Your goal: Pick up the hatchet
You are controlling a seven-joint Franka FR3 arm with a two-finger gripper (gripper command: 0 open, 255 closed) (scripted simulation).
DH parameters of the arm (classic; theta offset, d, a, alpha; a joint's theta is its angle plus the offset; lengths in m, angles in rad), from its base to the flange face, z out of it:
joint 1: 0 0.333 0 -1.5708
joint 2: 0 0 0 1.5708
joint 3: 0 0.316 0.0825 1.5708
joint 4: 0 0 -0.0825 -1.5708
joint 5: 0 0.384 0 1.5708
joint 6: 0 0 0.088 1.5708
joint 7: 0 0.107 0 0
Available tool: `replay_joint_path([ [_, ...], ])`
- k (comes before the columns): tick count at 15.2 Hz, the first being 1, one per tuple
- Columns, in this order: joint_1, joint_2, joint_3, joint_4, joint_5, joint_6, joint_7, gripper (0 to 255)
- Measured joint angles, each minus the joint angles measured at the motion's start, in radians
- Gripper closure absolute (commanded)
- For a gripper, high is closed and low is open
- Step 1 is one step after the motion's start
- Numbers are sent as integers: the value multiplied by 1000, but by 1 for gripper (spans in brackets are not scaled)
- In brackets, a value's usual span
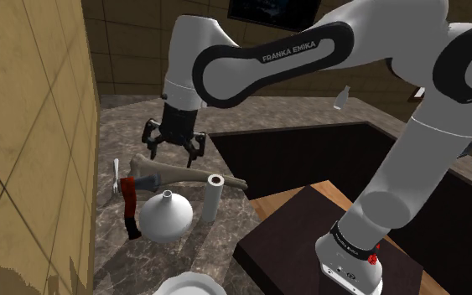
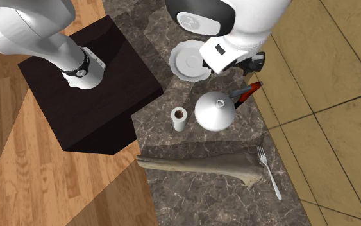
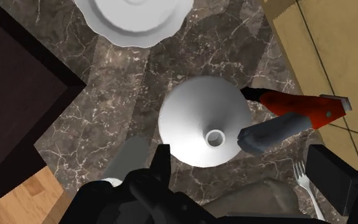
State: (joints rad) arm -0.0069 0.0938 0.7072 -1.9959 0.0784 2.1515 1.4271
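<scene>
Just beside the hatchet [image 3: 298,107], a white narrow-necked flask [image 3: 196,118].

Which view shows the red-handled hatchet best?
Wrist view: the red-handled hatchet lies near, grey head exposed. Shoulder view has it farther off beside the white cone-shaped flask; second exterior view: the white arm covers part.

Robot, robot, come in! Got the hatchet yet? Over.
Pincer open, holding nothing. Red-and-grey hatchet lying on the dark marble counter, not gripped. White cone-shaped flask right beside it; long pale bone nearby.
</scene>
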Motion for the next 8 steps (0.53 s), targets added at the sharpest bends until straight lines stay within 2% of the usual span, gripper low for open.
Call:
replay_joint_path([
  [4,69,179,-15,141,-116,6,168,0],
  [8,181,380,-66,350,-220,-23,314,0],
])
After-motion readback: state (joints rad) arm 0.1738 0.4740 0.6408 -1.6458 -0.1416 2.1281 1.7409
